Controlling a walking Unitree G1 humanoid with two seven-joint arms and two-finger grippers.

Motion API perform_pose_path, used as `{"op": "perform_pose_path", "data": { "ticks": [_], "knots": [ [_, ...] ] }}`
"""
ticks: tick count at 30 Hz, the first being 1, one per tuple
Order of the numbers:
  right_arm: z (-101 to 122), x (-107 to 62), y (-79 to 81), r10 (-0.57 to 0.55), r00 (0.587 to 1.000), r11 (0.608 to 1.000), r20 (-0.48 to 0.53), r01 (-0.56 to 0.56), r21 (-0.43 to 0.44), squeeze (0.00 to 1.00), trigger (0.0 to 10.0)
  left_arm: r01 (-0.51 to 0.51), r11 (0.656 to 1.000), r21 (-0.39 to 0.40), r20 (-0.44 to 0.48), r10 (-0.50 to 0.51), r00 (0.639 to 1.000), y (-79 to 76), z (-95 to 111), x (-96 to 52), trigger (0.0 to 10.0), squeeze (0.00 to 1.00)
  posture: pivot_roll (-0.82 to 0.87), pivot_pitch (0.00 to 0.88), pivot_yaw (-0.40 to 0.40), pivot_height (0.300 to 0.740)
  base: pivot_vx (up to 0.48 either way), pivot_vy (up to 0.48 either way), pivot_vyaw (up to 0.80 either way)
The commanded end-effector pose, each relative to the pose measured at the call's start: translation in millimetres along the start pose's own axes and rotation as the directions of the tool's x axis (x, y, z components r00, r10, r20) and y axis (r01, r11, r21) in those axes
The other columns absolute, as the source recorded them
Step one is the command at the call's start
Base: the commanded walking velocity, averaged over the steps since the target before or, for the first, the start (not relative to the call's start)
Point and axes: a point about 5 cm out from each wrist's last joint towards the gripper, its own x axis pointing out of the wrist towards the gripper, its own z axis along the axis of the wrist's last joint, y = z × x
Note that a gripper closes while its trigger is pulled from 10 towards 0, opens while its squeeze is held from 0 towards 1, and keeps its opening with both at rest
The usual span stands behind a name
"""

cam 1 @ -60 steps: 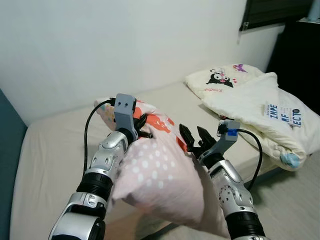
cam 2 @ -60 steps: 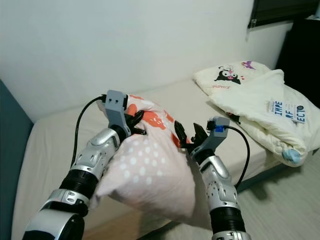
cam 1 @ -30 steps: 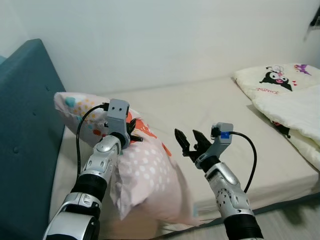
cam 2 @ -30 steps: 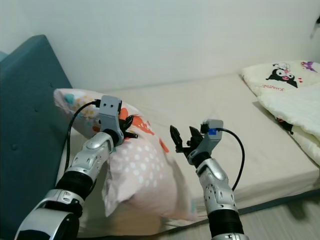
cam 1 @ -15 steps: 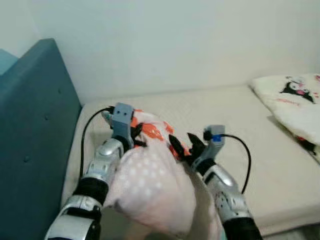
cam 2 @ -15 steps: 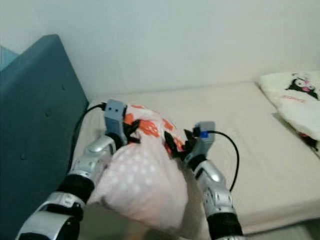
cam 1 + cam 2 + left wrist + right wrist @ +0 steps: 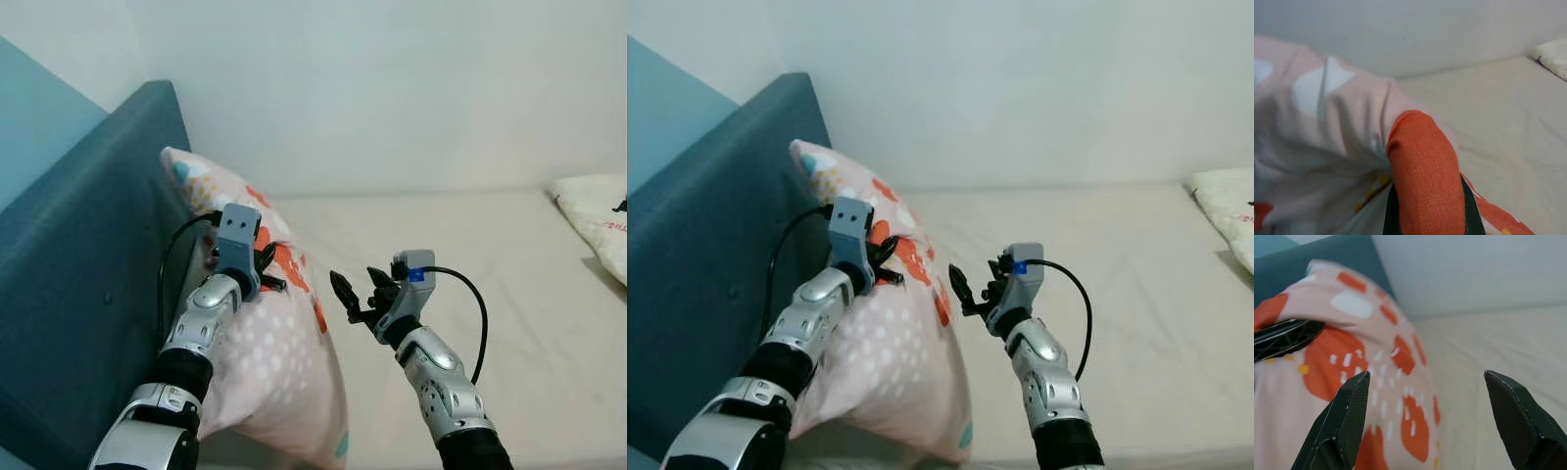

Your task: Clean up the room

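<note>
Pillow [image 7: 269, 362]: upright against headboard [image 7: 88, 284], its resting place | left gripper [image 7: 266, 271]: pinches pillow fabric to steady it | right gripper [image 7: 358, 294]: spread wide, empty, beside pillow, over bed [image 7: 509, 274]

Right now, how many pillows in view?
2. Pink pillow leans on the headboard, pinched by the left gripper. White one at the bed's far right edge, cut off.

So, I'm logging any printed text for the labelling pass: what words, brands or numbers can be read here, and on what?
None can be read.
The pink pillow held by the left gripper against the blue headboard carries only dots and orange shapes, no lettering.
The cream bedding at the bed's far edge shows a bit of dark and red print, too small and cut off to read.
The open right gripper shows no readable label.
</note>
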Motion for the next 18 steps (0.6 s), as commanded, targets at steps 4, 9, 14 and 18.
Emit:
{"op": "perform_pose_path", "data": {
  "ticks": [4,9,14,18],
  "knots": [
    [-2.9,-0.6,-4.8,-0.051,0.999,0.999,-0.012,0.051,-0.001,0.0,10.0,0.062,0.997,0.038,0.122,-0.066,0.99,-25.3,23.0,16.0,10.0,0.0,-0.19,0.005,0.05,0.74,0.0,0.0,0.0],
    [-2.2,-2.2,-6.0,-0.066,0.998,0.998,-0.005,0.066,0.0,0.0,10.0,0.121,0.991,0.053,0.121,-0.126,0.985,-41.5,24.8,20.6,10.0,0.0,-0.21,0.013,0.063,0.74,0.0,0.0,0.0],
    [-4.0,-14.0,-7.9,-0.111,0.994,0.994,0.01,0.111,0.011,0.0,10.0,0.289,0.952,0.095,0.191,-0.303,0.934,-92.0,48.7,30.4,10.0,0.0,-0.25,0.054,0.095,0.74,0.0,0.0,0.0],
    [-6.4,-20.2,-5.0,-0.119,0.993,0.993,0.012,0.119,0.018,0.0,10.0,0.299,0.944,0.141,0.212,-0.324,0.922,-102.0,59.4,33.1,10.0,0.0,-0.27,0.077,0.106,0.74,0.0,0.0,0.0]
  ]
}}
